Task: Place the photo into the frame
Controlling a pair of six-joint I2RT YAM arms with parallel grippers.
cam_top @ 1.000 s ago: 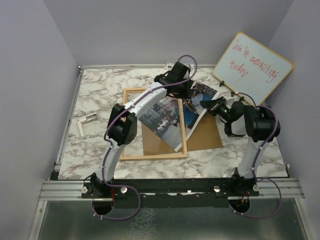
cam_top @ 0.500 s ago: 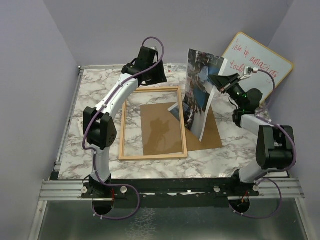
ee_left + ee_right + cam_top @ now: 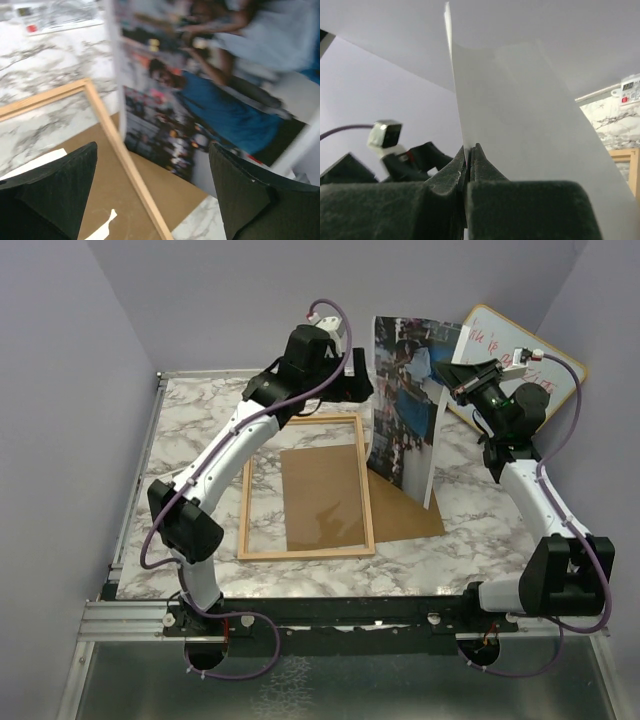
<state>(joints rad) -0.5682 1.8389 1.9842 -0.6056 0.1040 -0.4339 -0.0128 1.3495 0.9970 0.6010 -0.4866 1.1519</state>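
Observation:
The photo stands nearly upright above the table's back right, its lower edge near the brown board. My right gripper is shut on its upper right edge. In the right wrist view the closed gripper pinches the photo's white back. The light-wood frame lies flat at mid-table. My left gripper hangs open just left of the photo, above the frame's far end. In the left wrist view the open gripper holds nothing, with the photo just beyond and the frame's edge below.
A brown backing board lies under the frame and sticks out to its right. A whiteboard with red writing leans at the back right behind my right arm. A small metal bracket lies near the left edge.
The photo went from lying tilted across the frame to standing upright, raised by my right gripper. My left gripper opened, came off the photo and rose toward the back.

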